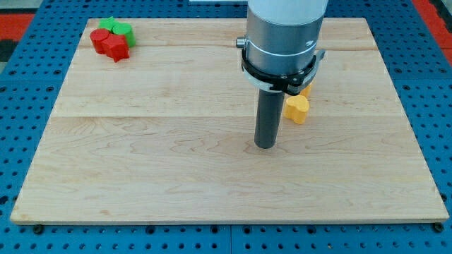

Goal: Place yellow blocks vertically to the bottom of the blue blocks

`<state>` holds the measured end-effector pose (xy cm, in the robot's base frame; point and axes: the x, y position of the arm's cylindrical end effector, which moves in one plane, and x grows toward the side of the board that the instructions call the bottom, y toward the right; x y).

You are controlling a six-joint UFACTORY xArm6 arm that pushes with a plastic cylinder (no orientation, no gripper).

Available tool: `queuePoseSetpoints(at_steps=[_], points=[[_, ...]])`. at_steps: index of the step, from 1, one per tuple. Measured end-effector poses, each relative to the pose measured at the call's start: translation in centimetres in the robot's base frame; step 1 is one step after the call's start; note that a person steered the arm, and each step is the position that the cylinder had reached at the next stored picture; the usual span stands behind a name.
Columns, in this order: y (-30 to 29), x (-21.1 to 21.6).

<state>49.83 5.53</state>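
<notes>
My tip (265, 145) rests on the pale wooden tabletop (141, 169) near the middle. Just to its upper right a yellow heart-shaped block (297, 108) stands in the way, and a second yellow block (306, 89) shows partly behind the arm's grey body. Toward the view's left and bottom I see bare wood, so I can slide freely there. Well apart, in the top left corner, red blocks (109, 44) and green blocks (119, 28) cluster, touching one another.
</notes>
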Motion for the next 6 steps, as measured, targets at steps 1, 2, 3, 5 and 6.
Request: queuePoseSetpoints(at_steps=[1,2,3,5,6], points=[[0.0,0.0],[1.0,0.0],[3.5,-1.8],[6.3,-5.9],[6.9,-8.3]])
